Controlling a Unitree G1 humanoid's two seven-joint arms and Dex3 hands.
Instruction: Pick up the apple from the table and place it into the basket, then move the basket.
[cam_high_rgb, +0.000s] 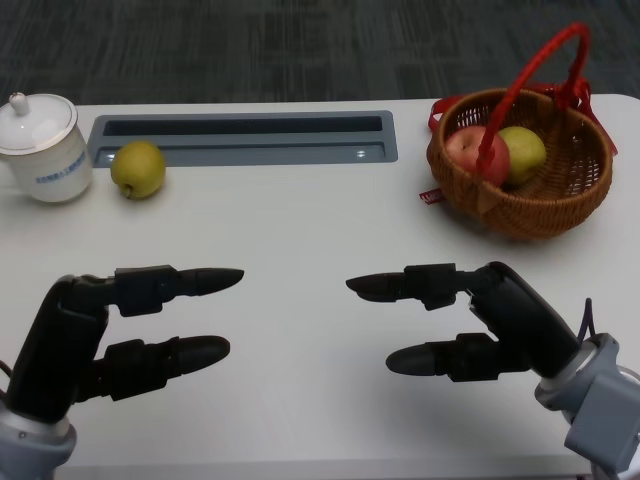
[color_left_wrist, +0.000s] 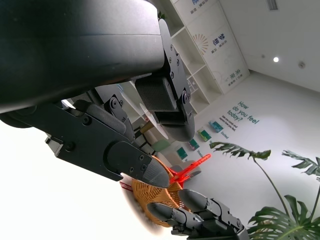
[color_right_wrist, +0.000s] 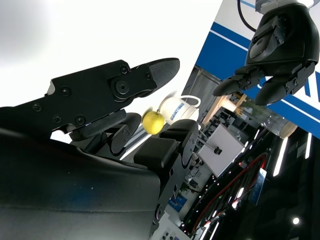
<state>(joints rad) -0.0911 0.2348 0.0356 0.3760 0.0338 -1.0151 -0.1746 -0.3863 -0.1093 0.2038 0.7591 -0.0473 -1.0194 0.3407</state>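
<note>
I see both hands empty, fingers spread: left hand lower left, right hand lower right. The apple sits in the basket upper right beside a green fruit, its handle crossing it. Cup print is unreadable; left wrist view reads "How do you feel today?", basket half hidden there.

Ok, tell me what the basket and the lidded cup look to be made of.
Basket: woven wicker or rattan by its brown plaited strands, slightly glossy; its red handle looks wrapped in ribbon or plastic. Lidded cup: probably glazed ceramic, smooth shiny white with blue print.
</note>
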